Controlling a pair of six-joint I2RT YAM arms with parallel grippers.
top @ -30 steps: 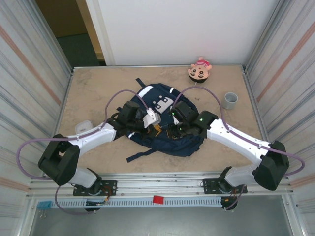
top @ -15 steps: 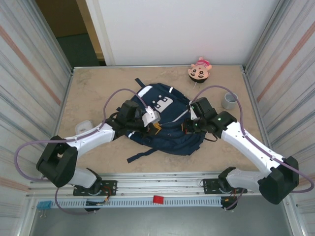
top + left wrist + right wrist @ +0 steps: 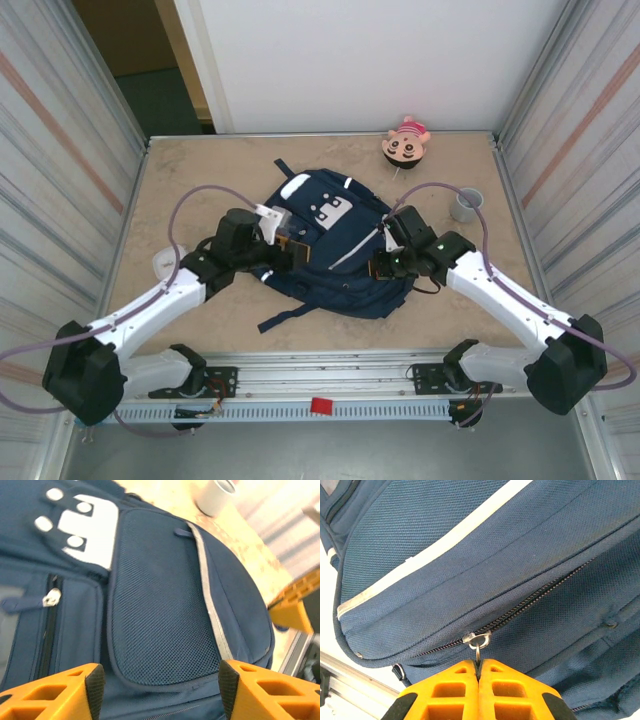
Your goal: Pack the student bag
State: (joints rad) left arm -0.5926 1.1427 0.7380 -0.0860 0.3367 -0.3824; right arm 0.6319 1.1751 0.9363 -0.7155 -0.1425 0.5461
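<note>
As L jaws opened, R jaws grip zip-pull (image 3: pixel 477 642).

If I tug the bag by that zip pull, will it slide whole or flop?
Probably flops: the student bag is soft fabric lying slumped on the table. The zip pull in the right fingers is a small ring, so cloth likely bunches before the body follows. It lies flattish, so perhaps light.

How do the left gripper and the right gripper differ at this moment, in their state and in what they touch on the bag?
The left gripper is open, its jaws wide apart; the right gripper is shut. The left gripper holds nothing, facing the mesh pocket; the right gripper pinches the zipper pull. Both have orange fingers and work at the student bag.
</note>
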